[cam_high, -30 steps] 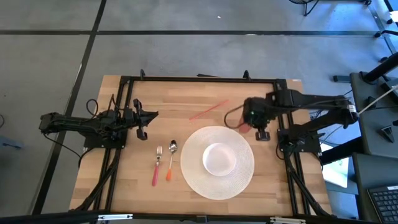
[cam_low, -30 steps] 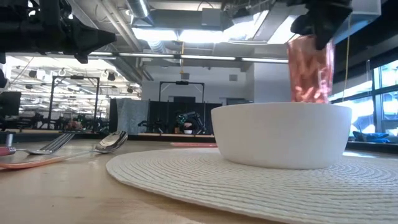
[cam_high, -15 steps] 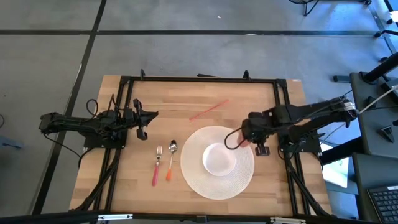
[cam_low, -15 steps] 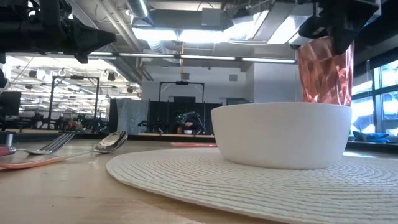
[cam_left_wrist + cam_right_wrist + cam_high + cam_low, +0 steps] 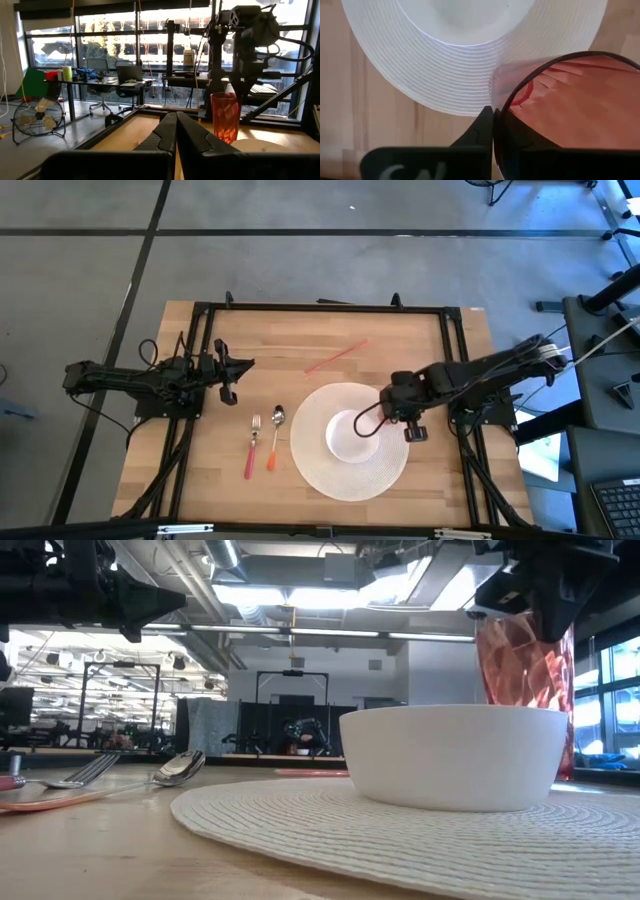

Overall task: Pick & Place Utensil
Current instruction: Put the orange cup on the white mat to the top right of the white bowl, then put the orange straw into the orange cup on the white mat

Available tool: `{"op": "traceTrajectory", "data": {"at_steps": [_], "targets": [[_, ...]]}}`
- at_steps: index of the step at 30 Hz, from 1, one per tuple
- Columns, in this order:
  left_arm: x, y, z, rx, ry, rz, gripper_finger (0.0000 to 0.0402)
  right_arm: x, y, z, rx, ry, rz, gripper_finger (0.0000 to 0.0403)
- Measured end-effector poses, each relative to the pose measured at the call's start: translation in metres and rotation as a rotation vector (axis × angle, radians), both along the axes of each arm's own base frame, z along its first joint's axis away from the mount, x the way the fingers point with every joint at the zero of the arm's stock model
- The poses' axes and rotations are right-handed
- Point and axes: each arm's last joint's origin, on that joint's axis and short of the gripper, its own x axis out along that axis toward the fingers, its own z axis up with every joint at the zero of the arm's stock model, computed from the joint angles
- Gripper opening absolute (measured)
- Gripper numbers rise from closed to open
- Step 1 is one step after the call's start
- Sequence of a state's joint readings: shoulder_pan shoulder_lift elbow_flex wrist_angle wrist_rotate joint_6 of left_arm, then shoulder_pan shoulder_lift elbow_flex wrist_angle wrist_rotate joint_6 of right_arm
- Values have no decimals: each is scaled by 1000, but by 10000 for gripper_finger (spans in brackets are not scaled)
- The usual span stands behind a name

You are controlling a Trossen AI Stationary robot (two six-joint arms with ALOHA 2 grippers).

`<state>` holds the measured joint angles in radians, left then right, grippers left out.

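A red faceted plastic cup (image 5: pixel 522 665) hangs upright in my right gripper (image 5: pixel 397 394), just right of the white bowl (image 5: pixel 352 435), over the right edge of the round white placemat (image 5: pixel 345 480). The bowl hides the cup's base in the low view. A fork (image 5: pixel 253 444) and a spoon (image 5: pixel 275 436) with red and orange handles lie flat on the wood left of the placemat. A thin red straw (image 5: pixel 335 357) lies farther back. My left gripper (image 5: pixel 229 376) hovers shut above the table's left side, away from everything. My right gripper holds the cup by its rim (image 5: pixel 498 111), one finger inside the cup and one finger (image 5: pixel 482 126) outside. It comes from above, pointing down. The cup stays upright below it; whether its base touches the placemat I cannot tell.
A black frame (image 5: pixel 320 308) runs around the wooden table top. Bare wood shows behind the placemat around the straw and on the near left by the utensils. Beyond the table are office desks, a fan and windows.
My right gripper has carried the cup toward the table's near edge and slightly left, from behind the placemat to beside the bowl, and a little lower. The cup stayed upright in the hold. The left arm, the fork and the spoon kept still.
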<state>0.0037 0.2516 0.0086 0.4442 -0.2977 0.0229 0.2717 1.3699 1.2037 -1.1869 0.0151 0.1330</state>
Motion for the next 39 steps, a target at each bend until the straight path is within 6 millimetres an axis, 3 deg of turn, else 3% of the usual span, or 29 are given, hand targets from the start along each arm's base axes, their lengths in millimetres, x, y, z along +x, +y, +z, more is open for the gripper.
{"op": "traceTrajectory", "data": {"at_steps": [16, 23, 31, 36, 39], "targets": [[0, 0, 0, -10, -3, -2, 6, 10, 5, -10, 14, 24, -68, 20], [0, 0, 0, -10, -4, -3, 6, 6, 4, -7, 8, 27, -62, 93], [0, 0, 0, -12, -4, -3, 6, -2, 1, 7, 36, -63, -59, 157], [0, 0, 0, -12, -4, -3, 6, -17, -5, 29, 4, -209, -57, 161], [0, 0, 0, -12, -4, -2, 6, -32, -11, 53, -11, -405, -50, 156]]}}
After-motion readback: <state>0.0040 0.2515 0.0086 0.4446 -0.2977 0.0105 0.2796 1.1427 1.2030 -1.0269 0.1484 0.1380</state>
